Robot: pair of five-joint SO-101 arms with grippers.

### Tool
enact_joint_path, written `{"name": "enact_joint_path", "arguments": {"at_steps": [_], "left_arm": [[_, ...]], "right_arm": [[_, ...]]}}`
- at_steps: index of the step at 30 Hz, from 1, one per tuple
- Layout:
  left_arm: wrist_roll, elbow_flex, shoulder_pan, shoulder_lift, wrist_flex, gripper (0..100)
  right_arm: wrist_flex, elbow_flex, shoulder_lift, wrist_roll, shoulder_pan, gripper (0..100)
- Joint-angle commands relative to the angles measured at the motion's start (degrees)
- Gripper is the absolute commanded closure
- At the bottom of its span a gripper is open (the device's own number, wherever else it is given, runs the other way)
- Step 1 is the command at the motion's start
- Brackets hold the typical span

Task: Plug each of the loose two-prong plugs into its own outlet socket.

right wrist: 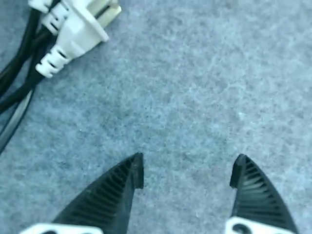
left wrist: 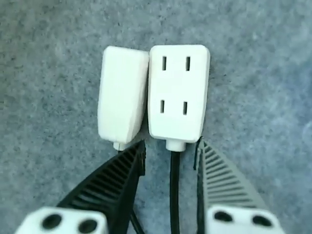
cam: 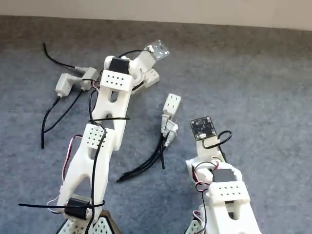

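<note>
Left jaws released, tips apart. Outlet block (left wrist: 179,92) lies just ahead of the tips, slots up, all four empty. Its cord (left wrist: 174,195) runs back between the jaws. A second white block (left wrist: 122,92) touches its side. Right jaws also released, hovering over the grey surface (right wrist: 195,97), with the loose plugs (right wrist: 80,29) ahead and off to one side. Likely step: steadying the block. Close on the block's body, not the cord, and keep the slots level and uncovered. Right jaws should take a plug by its body, prongs free.

Grey carpet (cam: 273,73), pale strip (cam: 195,9) behind
</note>
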Motion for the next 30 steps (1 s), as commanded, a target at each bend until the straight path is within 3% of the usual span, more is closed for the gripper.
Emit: {"name": "enact_joint_path", "arguments": {"at_steps": [1, 4, 8, 19, 23, 26, 30], "left_arm": [[2.81, -1.01, 1.45, -3.12, -1.05, 74], [4.31, -1.01, 1.45, -3.12, -1.58, 66], [4.4, -0.75, 1.19, -2.77, -4.4, 65], [4.48, 15.34, -0.4, -2.86, -24.0, 65], [4.31, 16.31, -0.48, -3.12, -23.56, 68], [4.04, 15.78, 0.04, -3.91, -19.52, 81], [-1.93, 12.97, 1.45, -6.2, -8.35, 93]], "right_arm": [[-0.75, -0.4, -1.01, 0.53, 0.04, 71.9], [-0.75, -0.4, -1.01, 0.53, 0.04, 71.9], [-0.75, -0.31, -1.01, 0.53, -0.04, 71.9], [-0.75, -0.31, -1.01, 0.53, -0.04, 71.9], [-0.75, -0.31, -1.01, 0.53, -0.04, 71.9], [-0.84, -0.31, -1.01, 0.53, -0.04, 71.9], [-0.84, -0.31, -1.01, 0.53, -0.04, 71.9]]}}
